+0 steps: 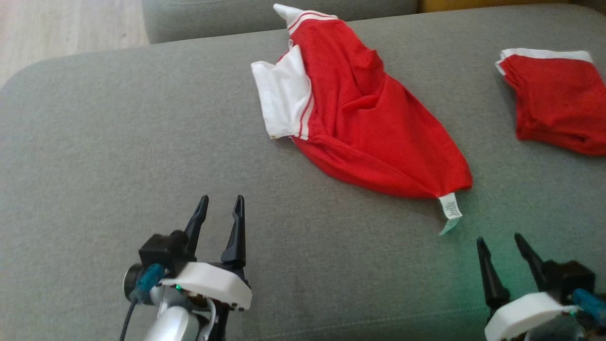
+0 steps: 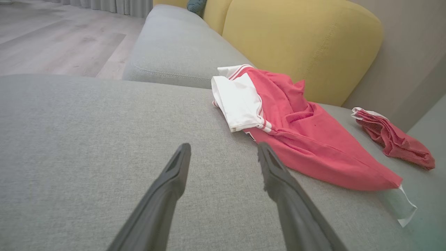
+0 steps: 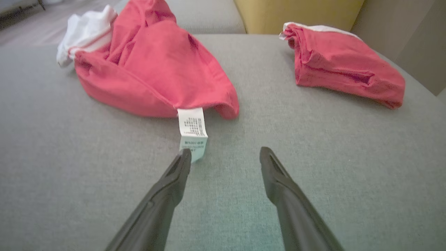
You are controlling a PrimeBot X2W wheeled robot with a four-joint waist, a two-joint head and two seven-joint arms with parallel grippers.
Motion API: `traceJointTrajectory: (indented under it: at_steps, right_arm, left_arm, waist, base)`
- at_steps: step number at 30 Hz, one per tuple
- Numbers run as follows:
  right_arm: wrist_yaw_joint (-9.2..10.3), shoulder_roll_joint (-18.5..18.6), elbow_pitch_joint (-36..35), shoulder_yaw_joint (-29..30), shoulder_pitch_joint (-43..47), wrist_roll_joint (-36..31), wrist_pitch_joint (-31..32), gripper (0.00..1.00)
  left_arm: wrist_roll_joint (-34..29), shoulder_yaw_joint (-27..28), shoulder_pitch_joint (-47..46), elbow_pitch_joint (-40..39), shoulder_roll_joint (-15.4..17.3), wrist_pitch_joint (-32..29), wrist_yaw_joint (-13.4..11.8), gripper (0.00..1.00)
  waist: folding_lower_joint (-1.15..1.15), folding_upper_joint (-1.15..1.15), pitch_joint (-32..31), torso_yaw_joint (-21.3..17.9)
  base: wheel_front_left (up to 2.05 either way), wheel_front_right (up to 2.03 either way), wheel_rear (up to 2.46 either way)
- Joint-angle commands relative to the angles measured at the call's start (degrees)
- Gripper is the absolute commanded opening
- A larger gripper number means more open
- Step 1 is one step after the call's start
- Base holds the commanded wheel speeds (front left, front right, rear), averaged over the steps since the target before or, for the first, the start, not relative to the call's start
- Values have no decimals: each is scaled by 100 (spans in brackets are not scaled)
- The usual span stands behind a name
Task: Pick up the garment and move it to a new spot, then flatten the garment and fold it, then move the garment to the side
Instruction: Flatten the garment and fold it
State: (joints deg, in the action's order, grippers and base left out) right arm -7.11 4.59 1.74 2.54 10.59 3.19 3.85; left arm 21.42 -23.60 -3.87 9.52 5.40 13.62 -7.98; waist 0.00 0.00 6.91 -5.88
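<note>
Wide, empty: left claw [image 1: 221,199], right claw [image 1: 499,238]. Ahead, garment [image 1: 369,123] bunched; care label [image 1: 450,208] just before right claw. We'd pinch 2 separate edges, spread outward.

Head hi, wrists lo — shared garment [image 1: 374,128]

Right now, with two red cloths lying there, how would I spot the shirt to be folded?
Look at the broad grey sofa seat before the robot. Near its middle lies the garment, a crumpled red shirt. Unlike the smaller red bundle to its right, it has a white sleeve with red stripes and a white care label poking out of its near corner.
</note>
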Motion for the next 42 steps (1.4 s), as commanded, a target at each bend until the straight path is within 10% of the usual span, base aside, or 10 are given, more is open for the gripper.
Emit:
traceJointTrajectory:
  at_steps: [1, 10, 33, 34, 35, 38, 41, 42]
  right_arm:
    - [-37, 114, -317, -136, -294, 111, -102, 100]
    - [-37, 142, -1314, -114, -853, 321, -371, 100]
    - [-37, -166, -292, -1119, -2211, 576, -1347, 100]
    - [-37, -167, -276, -1121, -2223, 573, -1366, 100]
    - [-37, -168, -264, -1118, -2233, 571, -1387, 100]
    - [-37, -169, -227, -1095, -2242, 585, -1456, 100]
    - [-37, -169, -185, -1067, -2245, 594, -1491, 100]
    - [-37, -170, -179, -1063, -2252, 597, -1496, 100]
  left_arm:
    - [22, 181, -287, -120, 86, -28, 36, 100]
    - [227, 214, -1554, 938, 22, -441, 316, 100]
    - [695, 608, -4009, 4008, -6, -284, 812, 100]
    - [683, 591, -4059, 4057, -7, -252, 836, 97]
    - [677, 580, -4110, 4087, -9, -207, 870, 47]
    - [826, 573, -4195, 4148, -73, -144, 1138, 22]
    - [973, 581, -4253, 4245, -129, -126, 1240, 44]
    - [992, 565, -4272, 4278, -140, -123, 1260, 70]
  waist:
    - [0, 0, -24, -92]
    - [0, 0, 170, -481]
    - [0, 0, 1131, -1230]
    - [0, 0, 1144, -1240]
    - [0, 0, 1156, -1245]
    - [0, 0, 1169, -1231]
    - [0, 0, 1163, -1200]
    - [0, 0, 1164, -1191]
  base:
    - [0, 0, 0]
    - [0, 0, 0]
    - [0, 0, 0]
    - [0, 0, 0]
    - [0, 0, 0]
    - [0, 0, 0]
    - [0, 0, 0]
    - [0, 0, 0]
